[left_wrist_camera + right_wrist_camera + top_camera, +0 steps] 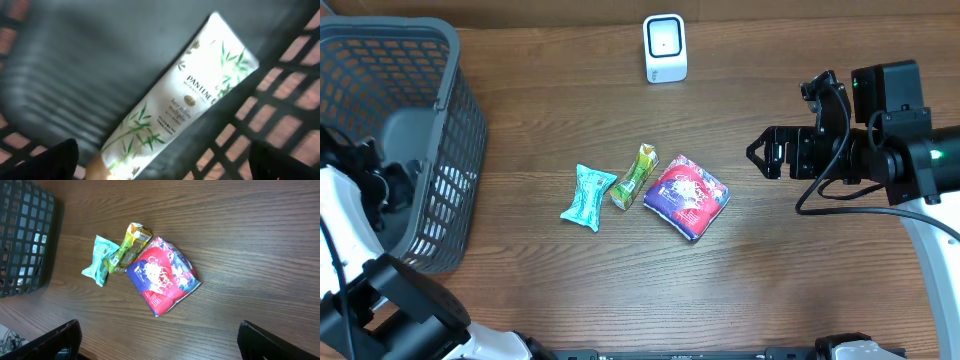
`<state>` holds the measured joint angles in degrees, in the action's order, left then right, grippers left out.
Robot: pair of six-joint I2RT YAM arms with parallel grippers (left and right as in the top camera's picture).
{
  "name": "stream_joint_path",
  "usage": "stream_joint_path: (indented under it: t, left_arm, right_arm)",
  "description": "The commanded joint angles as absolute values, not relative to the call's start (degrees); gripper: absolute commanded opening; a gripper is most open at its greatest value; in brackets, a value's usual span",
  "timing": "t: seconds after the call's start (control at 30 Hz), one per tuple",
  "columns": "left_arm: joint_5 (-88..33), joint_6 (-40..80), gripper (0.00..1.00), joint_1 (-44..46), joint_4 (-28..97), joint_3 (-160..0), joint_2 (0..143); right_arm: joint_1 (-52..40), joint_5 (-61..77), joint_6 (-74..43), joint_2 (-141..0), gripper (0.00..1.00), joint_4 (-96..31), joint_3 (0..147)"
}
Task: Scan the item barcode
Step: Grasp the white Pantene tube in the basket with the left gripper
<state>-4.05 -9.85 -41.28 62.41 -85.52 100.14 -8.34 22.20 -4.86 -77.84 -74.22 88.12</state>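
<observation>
Two grippers show their jaws spread wide, and neither clamps anything. Closest in, on the robot's left, the left gripper (165, 161) hangs inside the grey plastic basket (460, 150), with its dark fingers (55, 160) at the two lower corners of the wrist view. Below it a white Pantene tube (185, 100) printed with green bamboo leaves lies slantwise on the basket floor. Its cap end is close to one finger, but the tube is not gripped. That view is blurred and no barcode can be made out.

Farther out, in the middle of the wooden table (800, 270), three packets lie close together in a row: a teal packet (588, 196), a green-and-yellow sachet (635, 177) and a red-and-blue pouch (687, 196). The right gripper (162, 342) hovers to their right, apart from them, with its fingers (280, 342) aimed their way.

Farthest off, a small white scanner (665, 47) stands upright near the table's back edge, well apart from the packets.
</observation>
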Motion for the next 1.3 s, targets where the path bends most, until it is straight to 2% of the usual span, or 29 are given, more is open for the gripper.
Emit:
stream_joint_path:
  t: [0.0,0.47,0.8,0.83,0.93,0.97,1.03,1.07,1.27]
  left_arm:
    - [-3.6,-15.09,1.0,-41.23,57.65,-79.46,100.18]
    - [-1.63,-20.27,1.0,-41.21,43.18,-70.32,100.68]
    - [-10.31,-28.34,0.93,-41.23,42.02,-67.61,104.64]
    - [-10.15,-28.32,0.88,-41.23,41.69,-67.61,104.81]
    - [-10.09,-28.32,0.46,-41.23,40.32,-67.61,104.88]
    - [-10.09,-28.32,0.28,-41.23,39.75,-67.61,104.88]
    - [-10.09,-27.46,0.1,-41.23,38.46,-67.64,104.88]
    - [-10.09,-26.48,0.05,-41.23,37.74,-67.64,104.88]
    - [-10.09,-16.71,0.04,-41.21,38.26,-72.05,104.77]
  right_arm:
    - [-8.62,21.91,-4.36,-77.49,1.0,-74.0,89.58]
    - [-8.62,21.96,-4.27,-77.6,1.0,-72.16,86.37]
    - [-8.62,21.93,-4.27,-77.65,1.0,-71.83,85.78]
    - [-8.62,21.96,-4.29,-77.65,1.0,-71.83,85.78]
    - [-8.62,21.96,-4.29,-77.65,1.0,-71.83,85.78]
    - [-8.62,21.93,-4.29,-77.65,1.0,-71.83,85.78]
    - [-8.62,21.93,-4.29,-77.65,1.0,-71.81,85.78]
    - [-8.62,21.96,-4.32,-77.65,1.0,-71.79,85.78]
    - [-8.62,21.96,-4.49,-77.65,1.0,-72.07,85.78]
